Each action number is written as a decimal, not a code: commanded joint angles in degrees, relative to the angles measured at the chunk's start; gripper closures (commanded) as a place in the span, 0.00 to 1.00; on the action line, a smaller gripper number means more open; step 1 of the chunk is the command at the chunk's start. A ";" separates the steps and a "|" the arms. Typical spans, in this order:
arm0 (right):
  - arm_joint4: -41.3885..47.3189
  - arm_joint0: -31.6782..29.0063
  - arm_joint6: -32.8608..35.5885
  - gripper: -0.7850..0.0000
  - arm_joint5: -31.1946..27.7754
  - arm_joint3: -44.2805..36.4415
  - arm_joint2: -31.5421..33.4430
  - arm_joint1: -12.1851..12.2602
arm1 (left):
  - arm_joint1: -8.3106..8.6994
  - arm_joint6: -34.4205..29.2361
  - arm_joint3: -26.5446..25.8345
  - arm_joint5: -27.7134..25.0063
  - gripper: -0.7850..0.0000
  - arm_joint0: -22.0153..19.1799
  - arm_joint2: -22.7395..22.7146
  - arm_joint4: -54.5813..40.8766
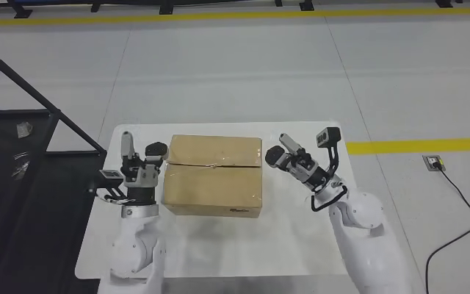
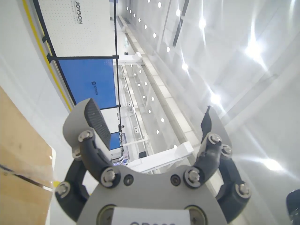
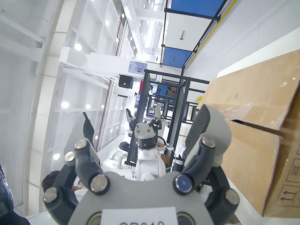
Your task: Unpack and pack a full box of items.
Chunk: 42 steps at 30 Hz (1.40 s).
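A brown cardboard box (image 1: 213,174) stands in the middle of the white table (image 1: 294,235), its top flaps folded down with a taped seam across them. My left gripper (image 1: 136,151) is raised beside the box's left side, open and empty, fingers (image 2: 97,120) pointing upward. My right gripper (image 1: 282,147) hangs just off the box's right side, open and empty as well. The box's edge (image 2: 21,146) is seen in the left wrist view. In the right wrist view the box (image 3: 262,127) lies close to one finger (image 3: 206,125), and the left gripper (image 3: 143,115) appears far off.
A black metal frame (image 1: 37,132) stands to the left of the table. A yellow floor line (image 1: 404,145) runs off to the right, with a wall socket and cable (image 1: 435,163) on the floor. The table front (image 1: 242,250) is bare.
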 commanded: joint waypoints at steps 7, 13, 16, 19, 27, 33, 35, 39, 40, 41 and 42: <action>0.04 14.48 -1.10 0.00 5.13 18.60 -10.29 -2.19 | 2.44 -10.68 13.04 1.25 0.00 -0.24 -15.38 -3.40; 2.89 21.50 -4.32 0.00 2.60 30.02 -16.06 -4.72 | 3.23 -12.20 24.24 -1.31 0.00 -3.91 -14.77 0.99; 3.33 23.63 -1.34 0.00 2.41 33.41 -18.14 -5.48 | 3.22 -12.35 27.17 -2.79 0.00 -5.22 -12.67 2.01; 2.14 24.94 1.02 0.00 2.49 35.59 -19.31 -5.73 | 3.17 -12.19 28.69 -3.56 0.00 -5.97 -10.55 3.36; -2.98 25.50 2.13 0.00 4.15 38.06 -20.73 -5.58 | 3.23 -12.54 29.73 -3.25 0.00 -6.24 -7.51 3.80; -2.43 24.45 2.25 0.00 2.20 37.42 -20.03 -5.46 | 3.27 -12.97 29.07 -2.98 0.00 -5.28 -5.81 3.24; -1.74 24.06 2.73 0.00 1.60 36.94 -19.93 -5.52 | 3.28 -13.11 28.42 -3.21 0.00 -4.58 -5.24 3.17; 0.25 23.40 2.35 0.00 0.64 36.57 -20.70 -6.17 | 3.24 -12.67 27.62 -3.37 0.00 -3.58 -4.19 2.45; 0.40 23.40 1.98 0.00 0.44 36.82 -21.25 -6.44 | 3.21 -12.61 27.50 -3.27 0.00 -3.41 -3.92 1.97; 0.81 23.45 1.82 0.00 0.21 37.14 -21.84 -6.77 | 3.20 -12.48 27.37 -3.30 0.00 -3.22 -3.66 1.85; 1.26 23.63 1.52 0.00 -0.01 37.64 -22.34 -7.10 | 3.18 -12.39 27.25 -3.41 0.00 -3.01 -3.33 1.78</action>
